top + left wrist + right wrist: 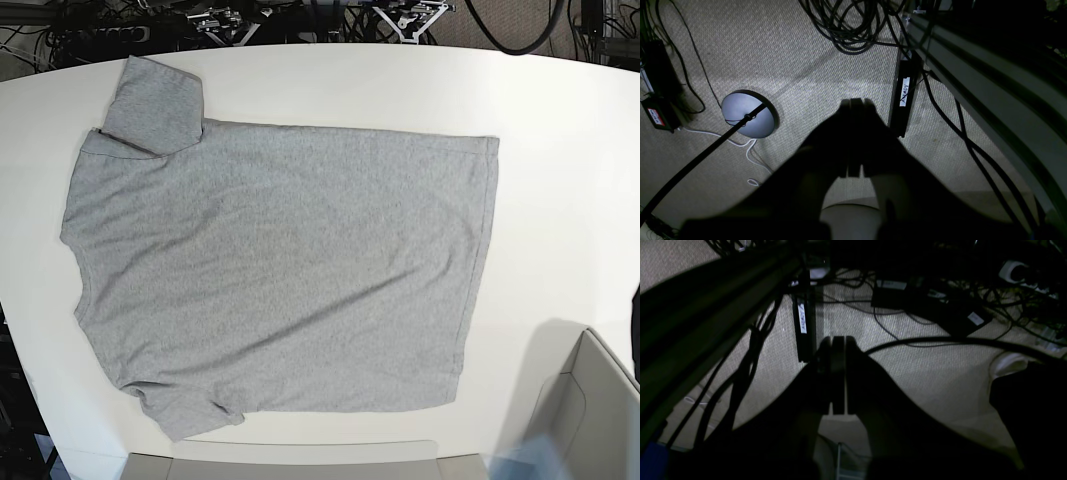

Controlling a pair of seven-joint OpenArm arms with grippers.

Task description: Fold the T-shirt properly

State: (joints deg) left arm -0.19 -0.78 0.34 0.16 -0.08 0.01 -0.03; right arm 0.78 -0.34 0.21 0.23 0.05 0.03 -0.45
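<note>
White tabletop is filling the base view, and the heather-grey T-shirt is lying spread flat across its middle and left, plain side up, collar end at the left and hem at the right. The far sleeve is sticking out toward the far side, while the near sleeve is sticking out toward the near edge. No fold is showing across the body, so the task is judged to be sitting at its very start.

Neither arm is showing over the table. Both wrist cameras are looking down at beige carpet beside the table, with cables coiling at the far side and a round lamp base sitting left of the left gripper. Its jaws are pressed together with nothing between them. The right gripper is likewise closed on nothing, hanging over carpet near a black power brick.

The next move is probably calling for both arms to be rising over the table, spreading their jaws and pinching an edge of the shirt, perhaps the near side, for a first lengthwise fold.

A pale bin is sitting at the near right corner and another tray along the near edge; their insides are mostly out of view, so contents cannot be told.
</note>
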